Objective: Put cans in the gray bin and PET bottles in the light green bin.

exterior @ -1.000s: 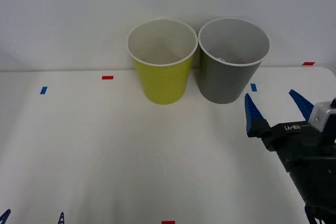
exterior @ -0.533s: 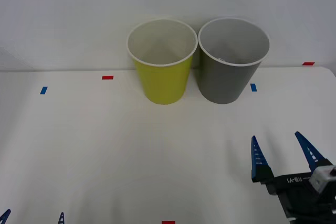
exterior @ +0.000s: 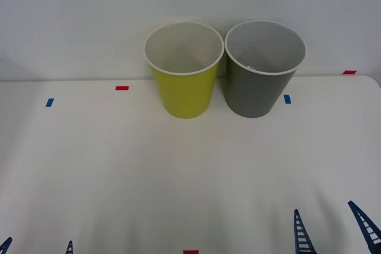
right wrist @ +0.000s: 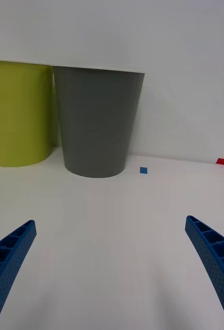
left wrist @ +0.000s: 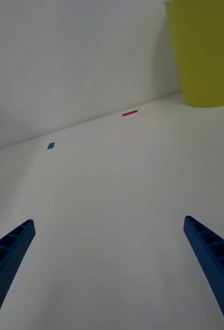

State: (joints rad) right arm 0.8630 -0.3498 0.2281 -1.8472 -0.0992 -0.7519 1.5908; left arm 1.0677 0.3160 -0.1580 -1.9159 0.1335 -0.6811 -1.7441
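My right hand [exterior: 333, 233] hangs spread and empty at the worktop's [exterior: 178, 171] near edge. The gray bin [exterior: 262, 69] stands well ahead, touching the light green bin [exterior: 183, 69]. My left hand [exterior: 37, 247] is spread too.

no readable text, labels or numbers on anything here.

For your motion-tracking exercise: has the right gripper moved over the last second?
Yes. The right gripper, open, has drawn back from beside the gray bin toward the table's near edge.
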